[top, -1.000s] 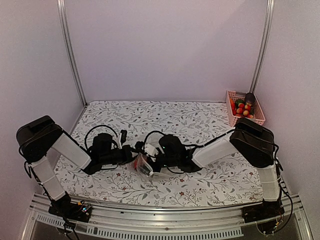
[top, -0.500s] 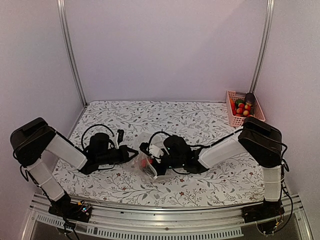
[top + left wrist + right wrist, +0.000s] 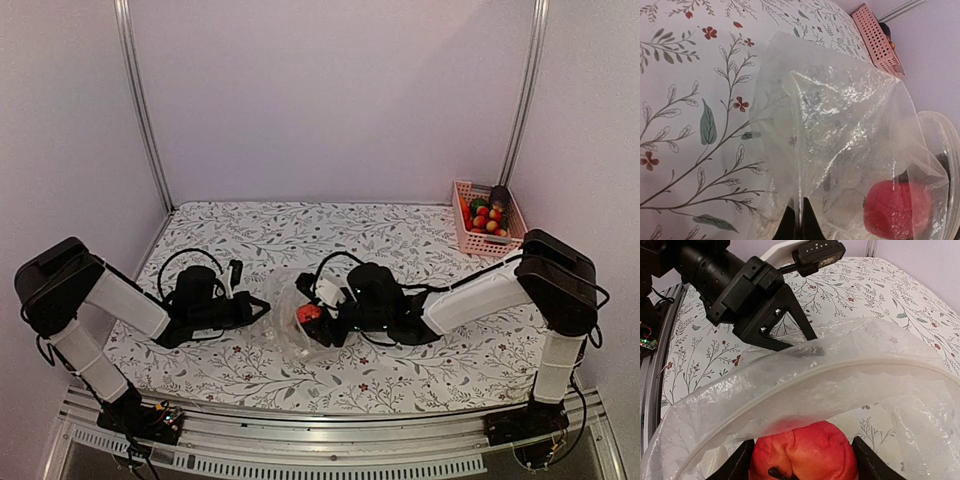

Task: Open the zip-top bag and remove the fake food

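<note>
The clear crinkly zip-top bag (image 3: 285, 318) lies mid-table between the two arms. My left gripper (image 3: 262, 304) is shut on the bag's far fold; in the left wrist view its fingertips (image 3: 796, 227) pinch the plastic (image 3: 840, 115). My right gripper (image 3: 315, 318) is shut on a red round fake fruit (image 3: 307, 313) at the bag's mouth. In the right wrist view the fruit (image 3: 802, 452) sits between the fingers, just under the bag's zip rim (image 3: 805, 385). The fruit also shows through the bag in the left wrist view (image 3: 896, 210).
A pink slatted basket (image 3: 470, 228) at the back right corner holds several small red, green and orange fake foods (image 3: 486, 214). It shows in the left wrist view (image 3: 876, 37) too. The floral tablecloth (image 3: 300, 235) covers the table; side walls stand close.
My right gripper has pulled back to the right with the red fruit, toward the bag's mouth. My left gripper has drawn the bag slightly left, stretching it.
</note>
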`<state>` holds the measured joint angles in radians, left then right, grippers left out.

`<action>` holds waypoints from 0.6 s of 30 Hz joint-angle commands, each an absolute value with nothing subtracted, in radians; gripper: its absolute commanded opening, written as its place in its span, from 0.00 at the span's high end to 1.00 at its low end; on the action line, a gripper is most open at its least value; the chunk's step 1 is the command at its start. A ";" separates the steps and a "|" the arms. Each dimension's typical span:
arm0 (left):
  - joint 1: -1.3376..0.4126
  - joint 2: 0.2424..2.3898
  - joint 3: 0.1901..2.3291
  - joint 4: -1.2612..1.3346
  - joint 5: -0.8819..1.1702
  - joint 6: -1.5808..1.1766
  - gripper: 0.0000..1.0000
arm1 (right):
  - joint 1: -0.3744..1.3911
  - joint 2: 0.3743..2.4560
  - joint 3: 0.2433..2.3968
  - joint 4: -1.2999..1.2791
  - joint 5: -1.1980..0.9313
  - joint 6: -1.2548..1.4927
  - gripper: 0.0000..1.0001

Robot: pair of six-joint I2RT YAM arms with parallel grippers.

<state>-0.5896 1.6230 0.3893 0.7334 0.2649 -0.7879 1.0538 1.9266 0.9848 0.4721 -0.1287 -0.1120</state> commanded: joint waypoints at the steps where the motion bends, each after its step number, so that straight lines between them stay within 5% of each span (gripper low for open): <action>1: -0.576 1.599 0.375 0.701 0.242 -0.764 1.00 | 1.023 1.835 0.931 0.500 -0.097 -0.070 0.51; 18: -0.574 1.604 0.399 0.689 0.247 -0.756 1.00 | 0.830 1.591 0.767 0.560 -0.189 0.097 0.51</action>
<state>-0.5858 1.6138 0.3878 0.7166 0.2504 -0.7712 0.9180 1.6703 0.7998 0.5377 -0.1535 0.0448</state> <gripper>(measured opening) 0.004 0.582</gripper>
